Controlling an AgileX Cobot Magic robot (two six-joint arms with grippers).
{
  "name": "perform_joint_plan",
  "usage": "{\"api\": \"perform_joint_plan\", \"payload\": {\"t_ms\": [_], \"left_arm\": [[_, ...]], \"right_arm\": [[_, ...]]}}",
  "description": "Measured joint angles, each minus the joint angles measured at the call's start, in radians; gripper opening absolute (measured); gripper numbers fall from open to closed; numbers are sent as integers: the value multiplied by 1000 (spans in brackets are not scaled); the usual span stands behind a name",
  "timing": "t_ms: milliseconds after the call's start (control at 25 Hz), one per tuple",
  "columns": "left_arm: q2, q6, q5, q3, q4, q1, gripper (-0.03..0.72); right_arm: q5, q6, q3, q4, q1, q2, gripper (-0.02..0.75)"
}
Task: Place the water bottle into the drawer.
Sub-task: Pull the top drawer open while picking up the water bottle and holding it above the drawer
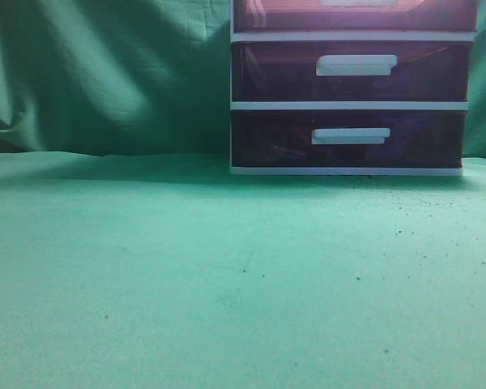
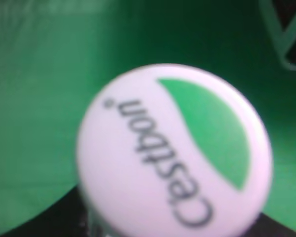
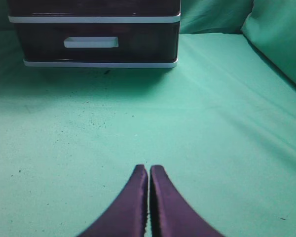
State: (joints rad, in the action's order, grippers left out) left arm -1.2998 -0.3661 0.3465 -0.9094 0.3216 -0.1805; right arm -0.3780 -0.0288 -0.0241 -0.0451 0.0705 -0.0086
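My right gripper (image 3: 148, 197) is resting low over the green cloth (image 3: 212, 123) with its two dark fingers pressed together and nothing between them. My left gripper is showing only dark bits of its fingers beside the cap: its wrist camera is filled by the white cap (image 2: 173, 150) of the water bottle (image 2: 96, 228), printed with a green leaf and dark lettering, so I cannot tell whether my left fingers are closing on the bottle or merely hanging just over it. Only a sliver of clear plastic is peeking out under the cap's edge.

Beyond my right fingers the cabinet (image 3: 96, 63) is sitting at the back of the cloth. In the outside view the reddish top drawer (image 1: 356, 16) is appearing shut, flush with the two darker drawers (image 1: 352, 138) below, though the frame is cutting off its upper part.

I am judging the main risk to be this: with the drawer shut there is nowhere to put the bottle, so my free right gripper is needing to pull the handle (image 1: 359, 2) first. I am also working nearly blind on the left; an unseen, loose hold could be letting the slick bottle slip or tip.
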Motion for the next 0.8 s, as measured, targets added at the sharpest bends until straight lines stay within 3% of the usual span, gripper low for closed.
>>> {"api": "perform_joint_plan", "payload": {"t_ms": [160,320,480,680,800], "left_arm": [[63,30,112,-91,-4,-119,281],[102,33,179,-115,-8,-190,281],[117,41,259,-115,-19,-214,281],[120,61,283,-115,-64,-214,281],[120,84,283,-115,-86,-214,281]], "right_arm": [[0,0,0,0,0,0,0],[9,-7,0,4,0,0,0],[199,-9,-4,-26,0,0,0],[606,8,6,-67,0,0,0],[553,8,143,-78,0,53,0]]}}
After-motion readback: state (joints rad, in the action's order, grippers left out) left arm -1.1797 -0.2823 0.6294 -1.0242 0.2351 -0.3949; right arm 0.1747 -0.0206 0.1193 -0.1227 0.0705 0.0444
